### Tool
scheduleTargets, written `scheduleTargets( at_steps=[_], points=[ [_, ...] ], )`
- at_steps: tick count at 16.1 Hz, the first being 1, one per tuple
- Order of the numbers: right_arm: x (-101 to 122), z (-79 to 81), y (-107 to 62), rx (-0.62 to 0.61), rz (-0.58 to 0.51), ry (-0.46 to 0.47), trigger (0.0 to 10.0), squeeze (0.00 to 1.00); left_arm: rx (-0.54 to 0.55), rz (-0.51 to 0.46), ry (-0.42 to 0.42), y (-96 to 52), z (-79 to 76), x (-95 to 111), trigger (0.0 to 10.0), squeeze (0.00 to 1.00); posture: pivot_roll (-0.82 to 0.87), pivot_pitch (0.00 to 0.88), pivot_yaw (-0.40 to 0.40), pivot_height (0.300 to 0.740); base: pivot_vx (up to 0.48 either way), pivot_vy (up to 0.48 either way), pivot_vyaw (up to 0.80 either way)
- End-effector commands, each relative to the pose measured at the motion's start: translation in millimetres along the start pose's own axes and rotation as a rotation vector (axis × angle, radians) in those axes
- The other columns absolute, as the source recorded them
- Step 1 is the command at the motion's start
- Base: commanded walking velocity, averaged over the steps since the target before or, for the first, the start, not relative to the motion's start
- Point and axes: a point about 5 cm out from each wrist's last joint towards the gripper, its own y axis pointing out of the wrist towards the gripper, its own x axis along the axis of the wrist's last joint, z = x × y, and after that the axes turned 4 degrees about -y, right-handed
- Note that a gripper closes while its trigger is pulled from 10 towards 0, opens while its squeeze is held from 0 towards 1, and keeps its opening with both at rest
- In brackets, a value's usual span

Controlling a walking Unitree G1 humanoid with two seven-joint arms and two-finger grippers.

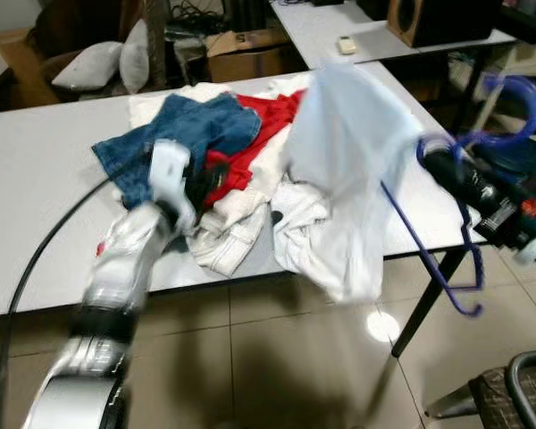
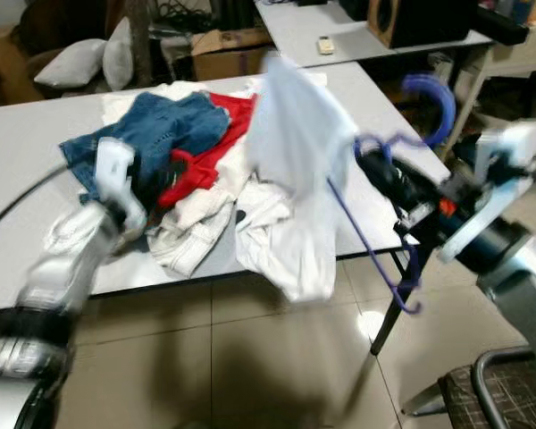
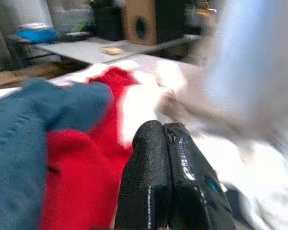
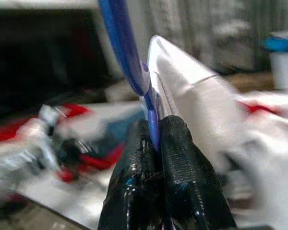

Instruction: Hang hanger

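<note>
Left eye view, read from left to right: my left arm reaches over the near edge of the grey table (image 1: 36, 179), and my left gripper (image 1: 201, 183) moves over the clothes heap, by the blue jeans (image 1: 183, 134) and the red garment (image 1: 259, 125); the left wrist view shows its two black fingers (image 3: 151, 172) pressed flat together with nothing between them, the red cloth lying just beyond. Centre: a pale white shirt (image 1: 348, 170) hangs off the table's front edge, draped on the blue hanger (image 1: 429, 241), its lower hem clear of the floor. Right: my right gripper (image 1: 438, 165) holds that hanger near its neck; the right wrist view shows the fingers (image 4: 182, 158) clamped on the thin blue wire, the shirt's shoulder just beside them, and the hook curling upward past them. Further right, the same hanger's blue hook curls up above my right gripper. Step in hand, as I judge it: the threading, with the shirt only partly on the hanger, lifted from the pile and not yet hung. The next move calls for taking the shirt with my left gripper, getting its other side onto the hanger, and holding the clamp firm so the shirt's weight does not twist the wire in my grip. The pictures are smeared, so fine positions are uncertain.
</note>
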Motion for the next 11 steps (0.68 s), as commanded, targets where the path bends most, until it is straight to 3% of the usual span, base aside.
scheduleTargets(
  at_steps=[1, 3, 5, 7, 9, 11],
  points=[
    [18.4, 23.0, 4.8, 0.183, -0.086, -0.009, 10.0, 0.0, -0.136, 0.01, 0.021, -8.7, -18.3, 9.9, 10.0, 0.0, -0.13, 0.0, 0.107, 0.74, 0.0, 0.0, 0.0],
    [26.5, 37.7, 11.4, 0.298, -0.126, -0.005, 10.0, 0.0, -0.212, 0.054, 0.007, -23.5, -34.6, 7.0, 10.0, 0.0, -0.12, 0.0, 0.097, 0.74, 0.0, 0.0, 0.0],
    [36.2, 47.6, 34.8, 0.36, -0.201, 0.042, 10.0, 0.0, -0.258, 0.095, -0.026, -44.7, -60.5, 8.7, 10.0, 0.0, -0.1, 0.0, 0.085, 0.74, 0.0, 0.0, 0.0],
    [28.5, 53.9, 44.1, 0.401, -0.196, 0.087, 10.0, 0.0, -0.203, 0.076, -0.06, -48.9, -66.1, 11.8, 10.0, 0.0, -0.07, 0.0, 0.05, 0.74, 0.0, 0.0, 0.0],
    [9.6, 51.8, 47.9, 0.353, -0.126, 0.116, 10.0, 0.0, -0.166, 0.077, -0.061, -48.2, -69.7, 11.6, 10.0, 0.0, -0.06, 0.001, 0.044, 0.74, 0.0, 0.0, 0.0],
    [7.8, 51.9, 50.5, 0.327, -0.124, 0.137, 10.0, 0.0, -0.145, 0.081, -0.069, -48.1, -72.0, 12.5, 10.0, 0.0, -0.05, 0.001, 0.048, 0.74, 0.0, 0.0, 0.0]
  ],
)
